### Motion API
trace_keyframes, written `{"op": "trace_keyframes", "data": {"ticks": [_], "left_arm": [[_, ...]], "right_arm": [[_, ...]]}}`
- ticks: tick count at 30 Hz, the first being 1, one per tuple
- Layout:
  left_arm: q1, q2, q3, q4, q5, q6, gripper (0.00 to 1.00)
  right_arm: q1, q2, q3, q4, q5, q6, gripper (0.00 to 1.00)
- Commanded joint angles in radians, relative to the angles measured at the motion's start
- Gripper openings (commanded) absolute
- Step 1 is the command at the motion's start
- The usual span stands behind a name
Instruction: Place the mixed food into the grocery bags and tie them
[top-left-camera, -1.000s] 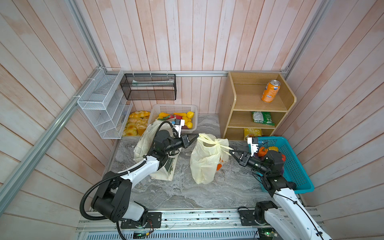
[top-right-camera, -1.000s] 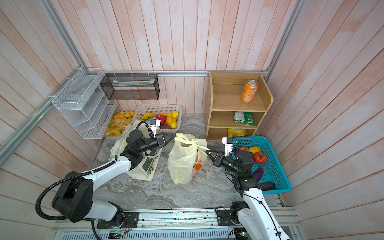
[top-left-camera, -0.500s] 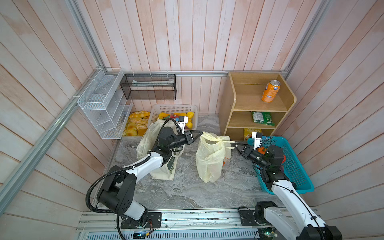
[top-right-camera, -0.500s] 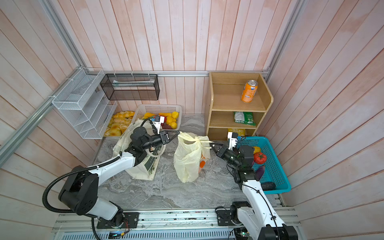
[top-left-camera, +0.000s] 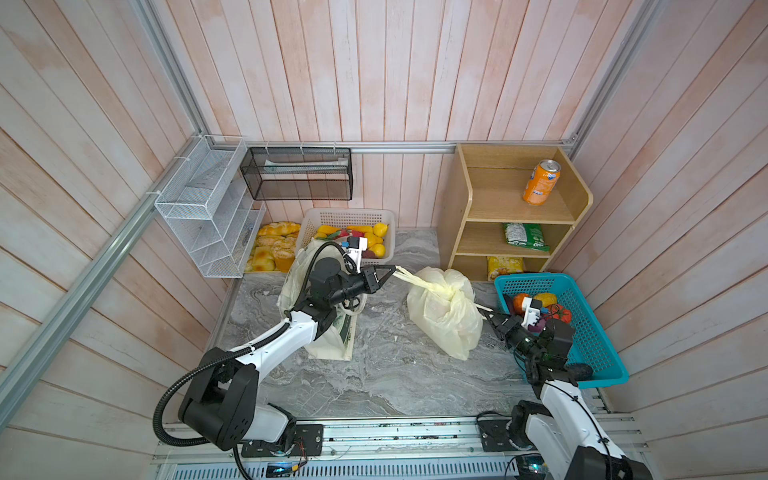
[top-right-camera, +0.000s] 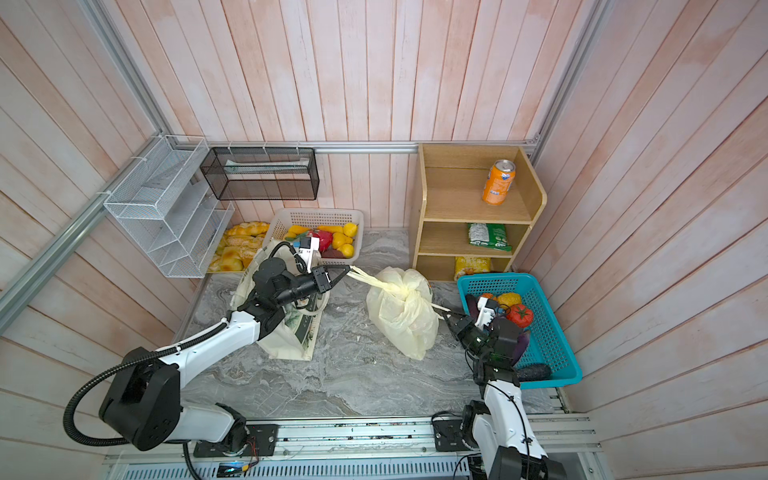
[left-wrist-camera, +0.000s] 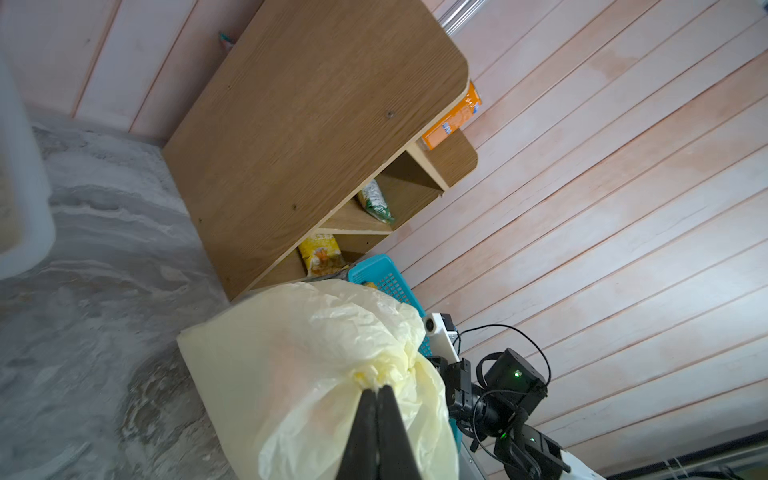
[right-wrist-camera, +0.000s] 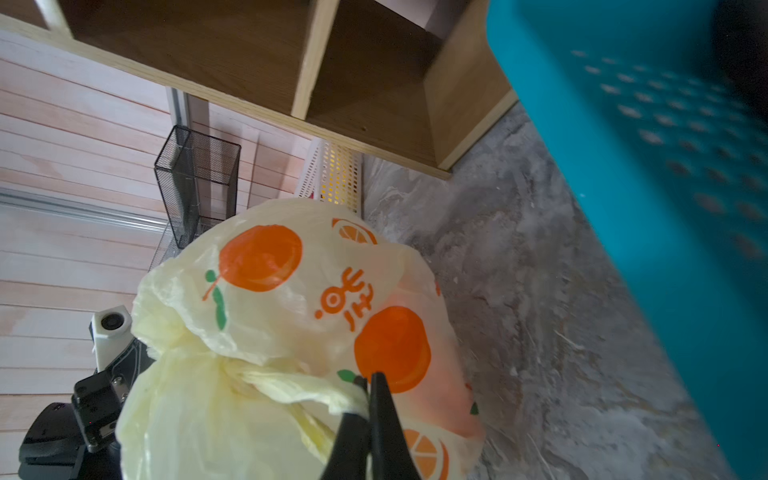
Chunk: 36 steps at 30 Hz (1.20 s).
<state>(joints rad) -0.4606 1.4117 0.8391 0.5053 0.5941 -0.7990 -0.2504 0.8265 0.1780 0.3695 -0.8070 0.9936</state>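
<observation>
Our left pincer (top-left-camera: 390, 270) is clamped tight on the left handle (top-left-camera: 415, 277) of the plastic bag (top-left-camera: 444, 328), its jaws pressed together with only bunched film between them. Our right pincer (top-left-camera: 487, 312) is closed the same way on the right handle (top-left-camera: 478, 306). The two handles run out straight and taut in opposite directions from a knot (top-left-camera: 451, 293) at the bag's gathered mouth, so we judge that we are in the tying step, drawing the knot down on this bag. The bag lies slumped on the desk (top-left-camera: 374, 382) about midway between its left and right edges, a little toward the back. The right pincer sits just beside the blue basket (top-left-camera: 536, 276) at the right edge. The food is hidden inside; a reddish shape shows faintly through the film in the right wrist view, but we cannot tell which item it is. Under our left arm, near the left edge, stands the cloth tote (top-left-camera: 332, 349). The arm largely covers its mouth, so we cannot tell what it holds or whether it is tied. Next, we think, the pull needs to be even and outward until the knot seats, without dragging the light bag across the desk or tearing the thin film. Then both pincers should let go, and a second throw may be wanted before we turn to the tote.
</observation>
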Motion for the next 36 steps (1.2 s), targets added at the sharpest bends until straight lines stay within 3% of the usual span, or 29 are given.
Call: {"op": "trace_keyframes", "data": {"ticks": [1,9,13,16,22,27,36], "left_arm": [[0.039,-0.036,-0.021,0.078,-0.079,0.019,0.0],[0.038,-0.004,-0.016,0.108,-0.03,0.015,0.0],[0.048,-0.026,-0.053,0.079,-0.057,0.053,0.0],[0.074,-0.066,-0.097,0.076,-0.07,0.059,0.0],[0.081,-0.054,-0.084,0.094,-0.028,0.063,0.0],[0.074,-0.018,-0.034,0.103,0.015,0.07,0.0],[0.017,0.043,0.089,0.027,0.047,0.134,0.0]], "right_arm": [[-0.034,-0.007,0.009,0.01,0.016,0.021,0.0],[-0.029,-0.006,0.107,-0.02,-0.039,0.031,0.0],[-0.066,-0.012,0.11,-0.199,0.097,-0.111,0.0],[-0.171,0.052,0.042,-0.118,-0.04,-0.108,0.0],[-0.163,0.058,0.041,-0.101,-0.071,-0.089,0.0],[-0.07,0.035,0.113,-0.139,-0.059,-0.116,0.0],[0.235,-0.021,0.265,-0.247,0.145,-0.189,0.0]]}}
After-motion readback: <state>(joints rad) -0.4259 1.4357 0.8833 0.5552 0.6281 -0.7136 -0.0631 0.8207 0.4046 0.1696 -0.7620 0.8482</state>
